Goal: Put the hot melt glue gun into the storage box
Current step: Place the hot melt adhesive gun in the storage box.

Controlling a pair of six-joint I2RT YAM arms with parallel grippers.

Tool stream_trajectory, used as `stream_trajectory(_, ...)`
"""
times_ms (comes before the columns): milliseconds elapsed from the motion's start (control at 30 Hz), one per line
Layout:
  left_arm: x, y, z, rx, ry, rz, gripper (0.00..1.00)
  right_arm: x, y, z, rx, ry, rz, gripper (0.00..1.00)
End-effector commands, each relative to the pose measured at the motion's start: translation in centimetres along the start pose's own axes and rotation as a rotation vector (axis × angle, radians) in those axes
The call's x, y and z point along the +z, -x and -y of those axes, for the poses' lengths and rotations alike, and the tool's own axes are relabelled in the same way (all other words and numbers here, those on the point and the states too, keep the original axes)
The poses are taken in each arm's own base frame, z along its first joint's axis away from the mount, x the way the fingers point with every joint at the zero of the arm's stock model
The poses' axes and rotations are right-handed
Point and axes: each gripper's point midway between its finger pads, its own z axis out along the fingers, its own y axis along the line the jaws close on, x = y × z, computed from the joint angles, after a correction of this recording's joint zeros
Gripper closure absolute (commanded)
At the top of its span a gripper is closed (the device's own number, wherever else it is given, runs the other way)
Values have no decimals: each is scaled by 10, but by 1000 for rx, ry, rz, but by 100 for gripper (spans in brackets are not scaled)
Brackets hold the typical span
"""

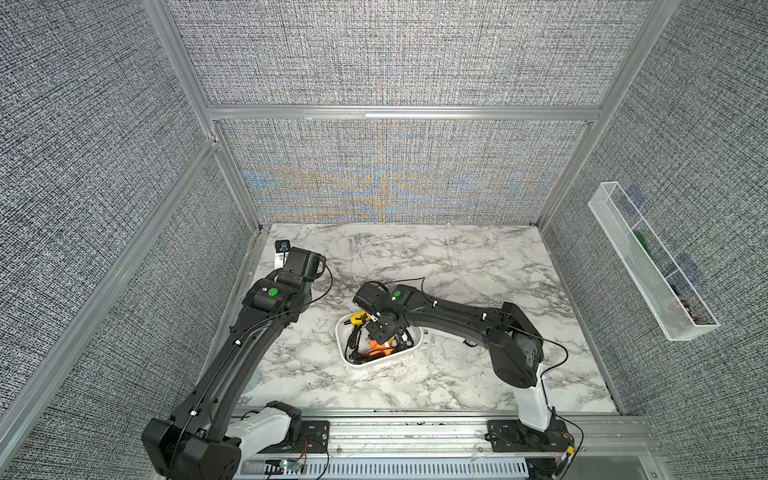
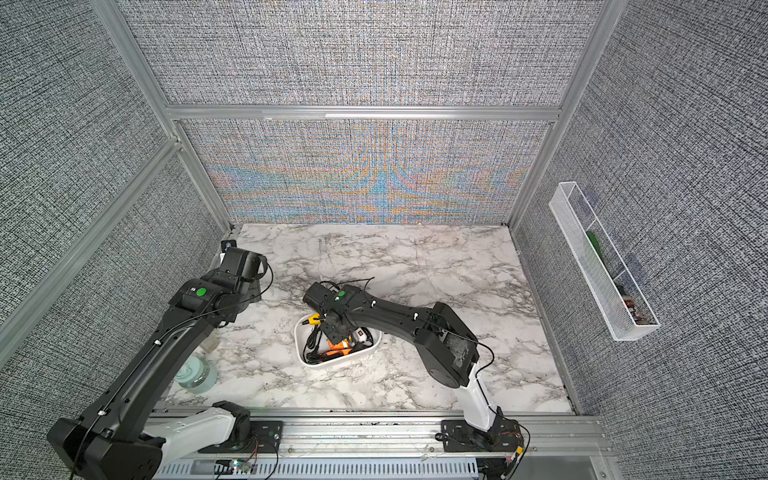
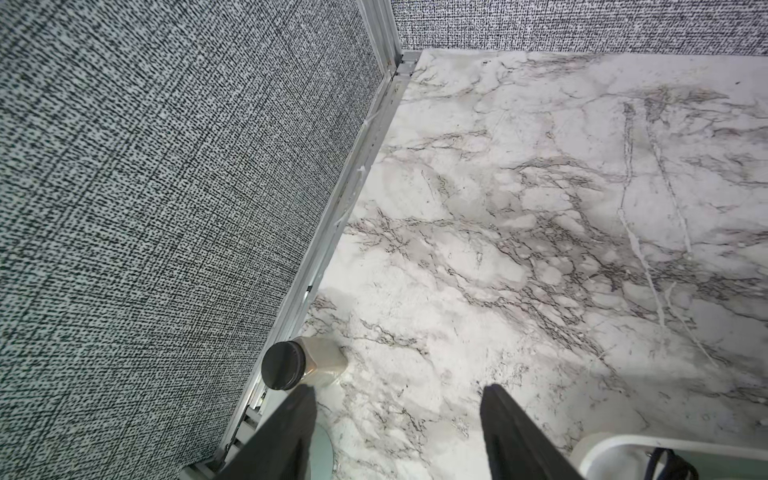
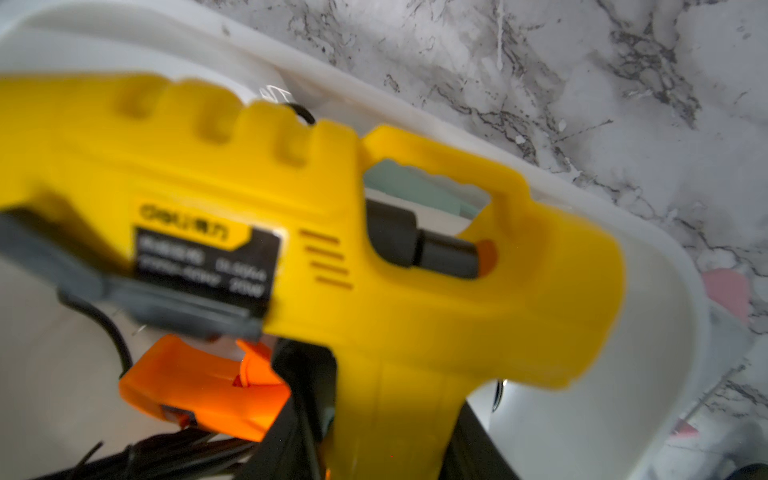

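A yellow hot melt glue gun (image 4: 374, 232) hangs tilted over the white storage box (image 4: 656, 332), with my right gripper (image 4: 386, 407) shut on its handle. Both top views show this glue gun (image 1: 356, 319) (image 2: 312, 320) at the far left end of the storage box (image 1: 376, 362) (image 2: 332, 362), under my right wrist. An orange glue gun (image 1: 380, 348) (image 4: 199, 386) and black cords lie inside the box. My left gripper (image 3: 399, 390) is open and holds nothing, above bare marble near the left wall. A corner of the storage box (image 3: 623, 444) shows beside it.
A small jar with a black lid (image 3: 286, 365) stands against the left wall rail. A glass jar with a pale green lid (image 2: 195, 374) sits under my left arm. A long white wire-mesh tray (image 1: 648, 266) hangs on the right wall.
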Motion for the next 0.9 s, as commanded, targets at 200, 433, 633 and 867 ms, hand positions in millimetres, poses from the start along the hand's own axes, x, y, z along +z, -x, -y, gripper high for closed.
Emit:
stream_trajectory(200,5,5,12,17,-35,-1,32,-2,-11,7,-30,-56,5,88)
stream_trajectory(433,6,5,14,29,-38,-1,32,-9,-13,-8,-129,-19,-9,88)
stream_trajectory(633,7,3,15,39,-45,-7,32,-22,1,4,-220,-99,39,87)
stream_trajectory(867,6,1,13,43,-42,-5,32,-35,11,6,-490,-144,186,79)
